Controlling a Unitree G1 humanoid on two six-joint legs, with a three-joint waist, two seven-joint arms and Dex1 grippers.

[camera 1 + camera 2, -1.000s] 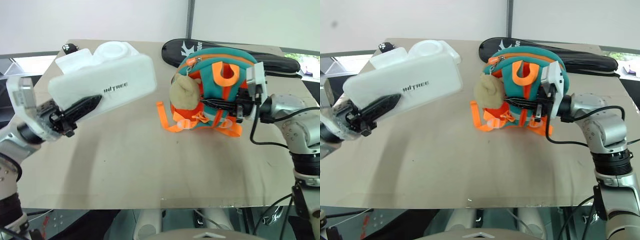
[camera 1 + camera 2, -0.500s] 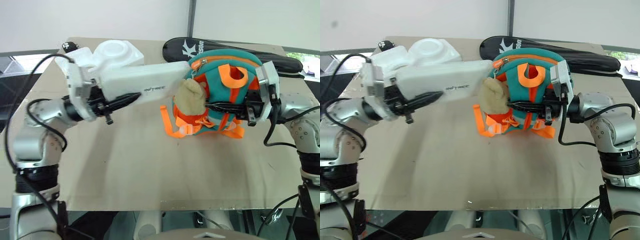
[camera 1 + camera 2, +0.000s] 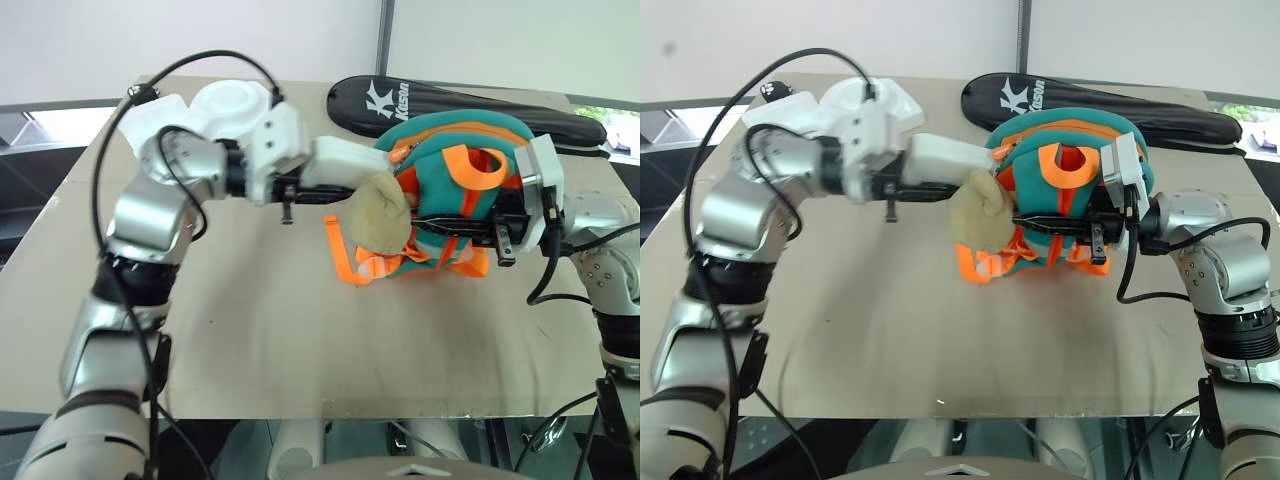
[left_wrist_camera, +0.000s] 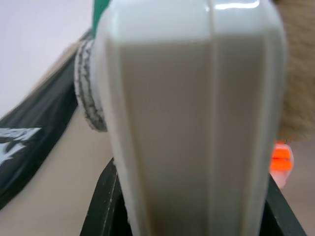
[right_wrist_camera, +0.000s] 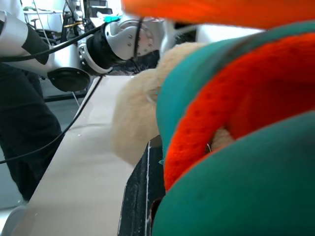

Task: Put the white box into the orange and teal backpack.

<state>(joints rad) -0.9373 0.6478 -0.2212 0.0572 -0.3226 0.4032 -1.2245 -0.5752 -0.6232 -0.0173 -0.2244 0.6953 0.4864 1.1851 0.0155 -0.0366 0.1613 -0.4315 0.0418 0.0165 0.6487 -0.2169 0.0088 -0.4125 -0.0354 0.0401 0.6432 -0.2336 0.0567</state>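
The white box (image 3: 335,162) hangs level above the table, with my left gripper (image 3: 312,187) shut on its near end. Its far end meets the side of the orange and teal backpack (image 3: 450,170) and is hidden behind the tan plush toy (image 3: 383,210). The backpack stands upright at centre right. My right gripper (image 3: 445,222) reaches in from the right and is shut on the backpack's front fabric. In the left wrist view the white box (image 4: 197,123) sits between the black fingers (image 4: 101,206). The right wrist view looks past the plush toy (image 5: 135,123) along the backpack (image 5: 236,147).
A long black racket case (image 3: 470,100) lies behind the backpack at the table's far edge. A thick white foam tray (image 3: 225,105) sits at the far left, behind my left arm. Bare tan tabletop (image 3: 260,320) stretches in front.
My left arm has swung to the right with the white box, bringing its far end from the table's left side up to the backpack. The right gripper has kept its hold.
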